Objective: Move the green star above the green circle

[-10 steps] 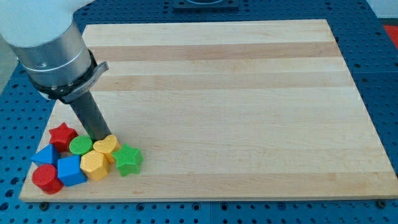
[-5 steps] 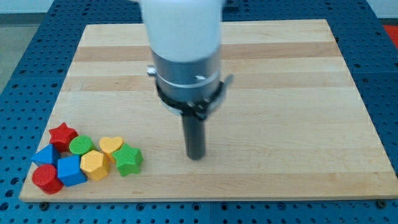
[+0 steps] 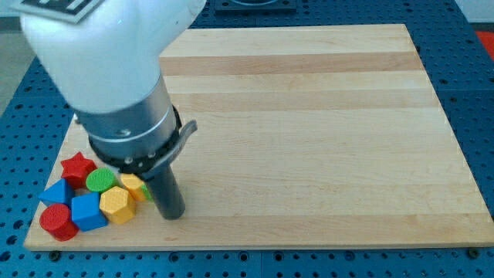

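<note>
The green circle lies in a tight cluster of blocks at the board's lower left. The green star is almost wholly hidden behind my rod; only a thin green sliver shows to the right of the yellow heart. My tip rests on the board at the cluster's right edge, right where the star lay, to the lower right of the green circle. Whether the tip touches the star cannot be seen.
Around the green circle are a red star, a blue triangle, a blue block, a yellow hexagon and a red cylinder. The board's bottom edge is close below them.
The arm swung from the cluster out to the board's middle, then back left. The rod now stands over the green star's spot and hides it. The yellow heart has shifted slightly; the other blocks have not moved.
</note>
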Tool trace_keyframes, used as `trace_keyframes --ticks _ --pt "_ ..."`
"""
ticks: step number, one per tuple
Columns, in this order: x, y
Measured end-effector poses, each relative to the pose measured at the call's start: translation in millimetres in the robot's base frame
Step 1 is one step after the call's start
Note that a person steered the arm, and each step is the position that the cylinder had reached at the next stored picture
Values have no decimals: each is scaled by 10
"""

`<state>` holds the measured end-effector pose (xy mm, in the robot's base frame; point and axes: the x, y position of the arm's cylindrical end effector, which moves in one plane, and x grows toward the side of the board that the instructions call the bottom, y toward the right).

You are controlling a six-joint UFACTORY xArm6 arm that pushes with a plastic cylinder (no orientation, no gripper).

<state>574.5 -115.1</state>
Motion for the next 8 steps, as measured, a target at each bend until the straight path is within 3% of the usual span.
trace_keyframes --ticks 1,2,4,8 --pt "-168 32" --pt "-55 235" --pt "81 -219" --pt "-372 -226"
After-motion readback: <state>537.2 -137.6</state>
